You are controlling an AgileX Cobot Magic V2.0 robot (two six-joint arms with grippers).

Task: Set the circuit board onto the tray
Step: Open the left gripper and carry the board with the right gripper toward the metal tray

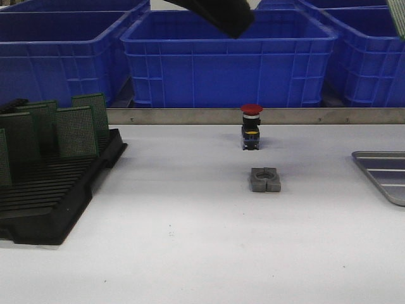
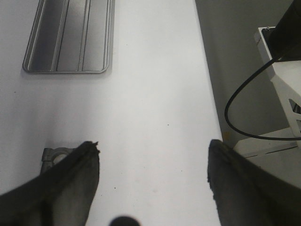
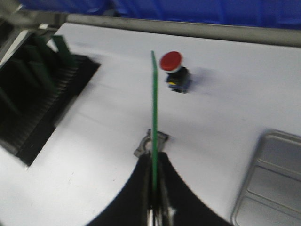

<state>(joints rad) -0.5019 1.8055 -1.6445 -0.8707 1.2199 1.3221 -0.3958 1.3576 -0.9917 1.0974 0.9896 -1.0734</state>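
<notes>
The right claw (image 3: 154, 207) pinches a circuit board (image 3: 153, 117) edge-on above the surface (image 1: 190, 240), the tray (image 3: 270, 188) lies bare, so placing remains; the left claw (image 2: 153, 183) hangs spread and empty.

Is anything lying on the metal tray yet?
No, the left wrist view shows the tray with only its bare ridged bottom.

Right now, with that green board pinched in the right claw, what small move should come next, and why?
Probably carry the board sideways toward the tray. The right gripper is shut on its edge, holding it upright above the table, and the tray lies empty off to one side. The left gripper is open and holds nothing.
</notes>
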